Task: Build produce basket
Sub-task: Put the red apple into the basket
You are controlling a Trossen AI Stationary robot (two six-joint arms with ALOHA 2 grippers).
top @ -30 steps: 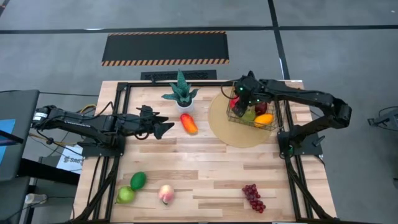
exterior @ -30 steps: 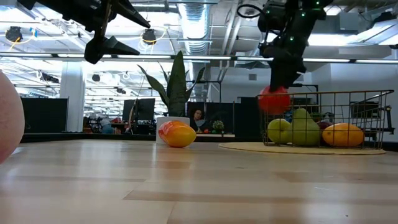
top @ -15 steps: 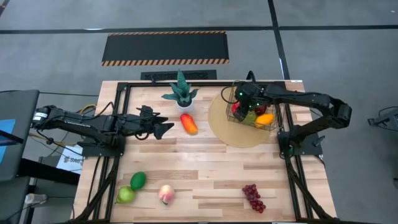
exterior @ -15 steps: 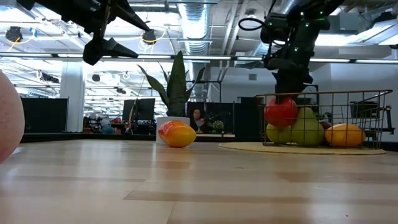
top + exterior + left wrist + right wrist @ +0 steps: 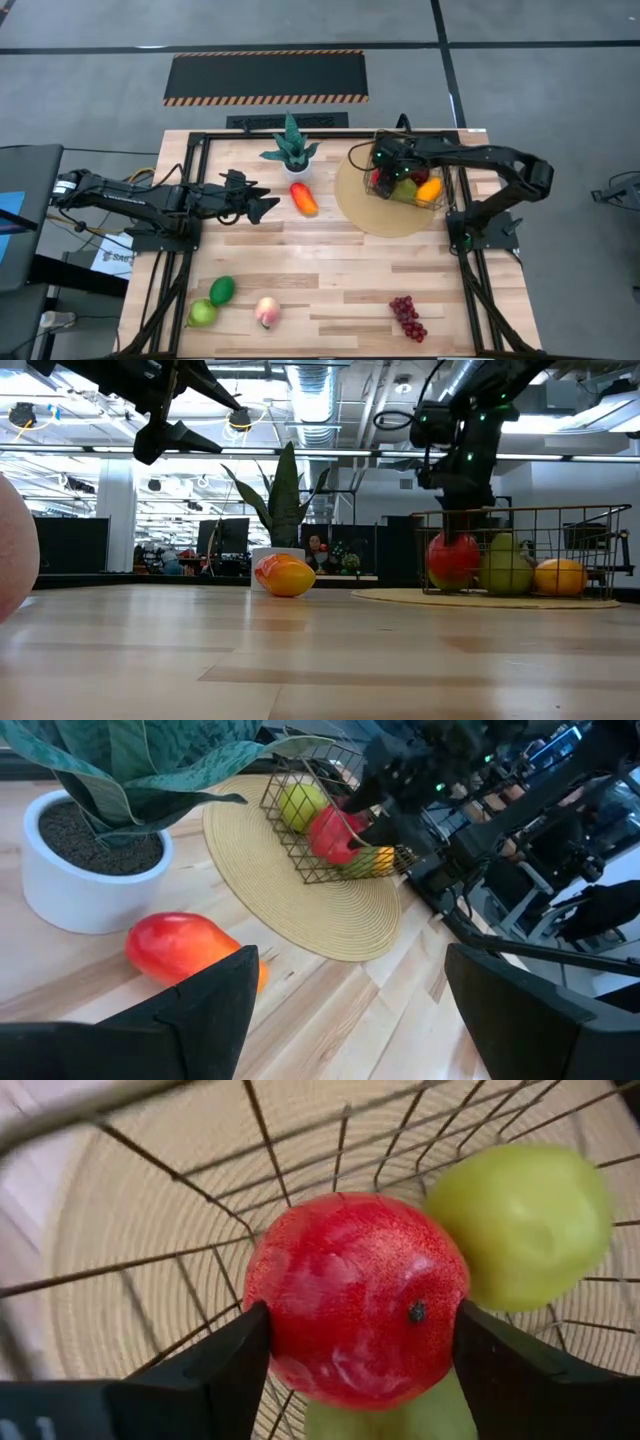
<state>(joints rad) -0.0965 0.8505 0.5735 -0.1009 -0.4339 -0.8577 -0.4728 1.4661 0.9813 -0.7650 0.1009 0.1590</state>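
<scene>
Basket (image 5: 405,180) is sitting on the round mat (image 5: 360,205) at my far right, and my right gripper (image 5: 360,1342) is reaching down inside it, fingers clamping the red apple (image 5: 357,1298) beside a green apple (image 5: 520,1220). Release looks straight down. My left gripper (image 5: 262,205) is hovering open near the mango (image 5: 303,199).

Open tabletop (image 5: 330,270) mid-table; potted plant (image 5: 290,150) and crowded basket (image 5: 405,185) along far edge.
</scene>
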